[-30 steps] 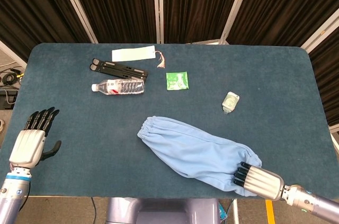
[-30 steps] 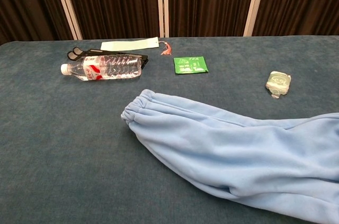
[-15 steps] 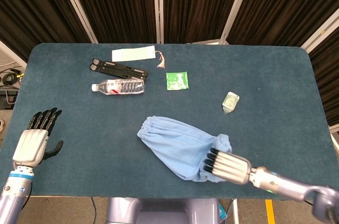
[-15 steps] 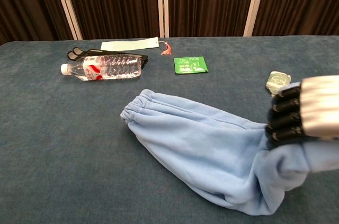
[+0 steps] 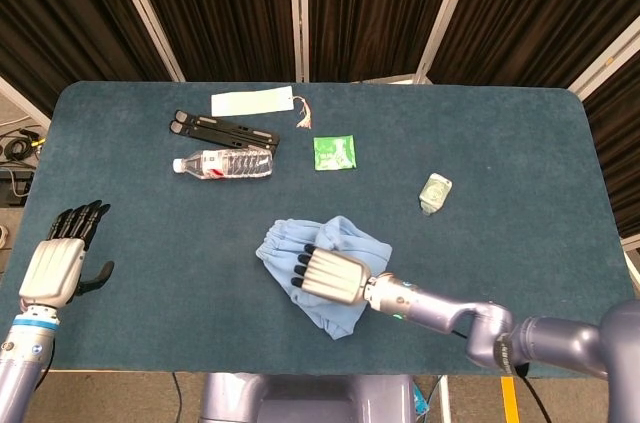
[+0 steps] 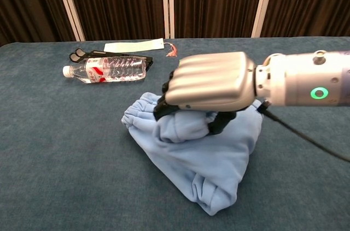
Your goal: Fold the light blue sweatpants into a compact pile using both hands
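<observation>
The light blue sweatpants (image 5: 345, 240) (image 6: 191, 157) lie doubled over in a bunched heap near the table's front middle, with a gathered cuff at the left end. My right hand (image 5: 325, 274) (image 6: 210, 83) is over the heap and grips the folded-over end of the cloth, fingers pointing left; the cloth under the palm is hidden. My left hand (image 5: 62, 261) hovers at the table's front left corner with its fingers apart and holds nothing; only the head view shows it.
A plastic water bottle (image 5: 224, 164) (image 6: 107, 70), a black folding stand (image 5: 222, 129) and a white tag (image 5: 252, 102) lie at the back left. A green packet (image 5: 334, 153) sits mid-table, a small pouch (image 5: 435, 192) to the right.
My right hand carried the sweatpants' right end leftward across the table, doubling the long leg over onto its cuff end. The left hand barely moved.
</observation>
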Tool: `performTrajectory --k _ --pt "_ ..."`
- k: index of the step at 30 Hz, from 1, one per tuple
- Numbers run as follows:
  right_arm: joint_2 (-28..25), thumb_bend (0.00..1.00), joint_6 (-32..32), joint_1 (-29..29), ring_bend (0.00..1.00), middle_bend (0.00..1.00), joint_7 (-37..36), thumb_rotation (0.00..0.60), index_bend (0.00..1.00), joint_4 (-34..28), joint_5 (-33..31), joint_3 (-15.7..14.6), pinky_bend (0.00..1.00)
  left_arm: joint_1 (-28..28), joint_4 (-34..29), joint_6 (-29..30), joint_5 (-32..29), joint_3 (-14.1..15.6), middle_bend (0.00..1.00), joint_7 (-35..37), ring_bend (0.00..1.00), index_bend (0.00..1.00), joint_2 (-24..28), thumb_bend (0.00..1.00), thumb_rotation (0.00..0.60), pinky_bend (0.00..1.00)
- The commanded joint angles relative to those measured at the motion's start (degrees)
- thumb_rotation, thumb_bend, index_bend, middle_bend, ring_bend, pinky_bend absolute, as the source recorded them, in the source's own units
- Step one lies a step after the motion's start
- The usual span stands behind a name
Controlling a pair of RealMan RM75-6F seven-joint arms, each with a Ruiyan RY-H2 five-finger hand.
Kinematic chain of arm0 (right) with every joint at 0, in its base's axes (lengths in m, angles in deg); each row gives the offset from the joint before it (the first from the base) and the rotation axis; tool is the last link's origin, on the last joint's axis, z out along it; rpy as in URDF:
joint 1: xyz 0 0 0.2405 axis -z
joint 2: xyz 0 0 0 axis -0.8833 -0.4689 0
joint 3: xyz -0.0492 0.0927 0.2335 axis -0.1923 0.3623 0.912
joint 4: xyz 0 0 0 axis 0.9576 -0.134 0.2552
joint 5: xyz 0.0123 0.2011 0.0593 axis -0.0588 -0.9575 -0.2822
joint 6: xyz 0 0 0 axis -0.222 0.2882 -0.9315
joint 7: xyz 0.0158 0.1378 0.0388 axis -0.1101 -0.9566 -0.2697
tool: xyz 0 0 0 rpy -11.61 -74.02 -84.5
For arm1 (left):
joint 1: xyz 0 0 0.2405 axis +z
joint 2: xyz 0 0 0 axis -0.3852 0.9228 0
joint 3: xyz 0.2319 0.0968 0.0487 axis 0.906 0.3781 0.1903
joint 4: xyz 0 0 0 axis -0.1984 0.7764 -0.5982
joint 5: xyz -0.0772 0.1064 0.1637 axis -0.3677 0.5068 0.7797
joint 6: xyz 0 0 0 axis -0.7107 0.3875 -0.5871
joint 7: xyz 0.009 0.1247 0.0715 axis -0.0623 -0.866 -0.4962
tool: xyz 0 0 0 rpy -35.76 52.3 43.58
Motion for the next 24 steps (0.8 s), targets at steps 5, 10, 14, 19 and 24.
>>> performTrajectory --k 5,10,14,19,24 --pt "3.58 0.83 1.08 -1.22 0.35 0.4 4.29 0.6 0.47 2.55 -1.29 1.12 0.35 -0.01 -0.03 -0.1 -0.17 -0.09 0.0 0.39 0.0 0.0 0.18 0.42 0.6 0.0" --pt "5.86 0.23 1.48 -0.82 0.11 0.1 7.63 0.6 0.11 4.62 -3.7 1.84 0.12 0.06 -0.12 -0.03 0.14 0.01 0.0 0.72 0.0 0.0 0.32 0.42 0.6 0.0" --pt "7.09 0.0 -1.13 0.41 0.0 0.0 9.99 0.6 0.0 4.69 -4.71 2.63 0.06 0.06 -0.09 -0.06 0.19 0.01 0.0 0.93 0.0 0.0 0.34 0.42 0.6 0.0" --pt "8.52 0.0 -7.08 2.87 0.0 0.0 10.0 0.6 0.0 3.29 -6.32 4.15 0.06 0.03 -0.09 -0.22 0.32 0.08 0.0 1.2 0.0 0.0 0.39 0.42 0.6 0.0" --pt "7.5 0.0 -11.26 4.76 0.0 0.0 8.33 0.6 0.0 1.1 -6.65 4.25 0.06 0.08 -0.25 -0.08 0.74 0.19 0.0 1.34 0.0 0.0 0.47 0.42 0.6 0.0"
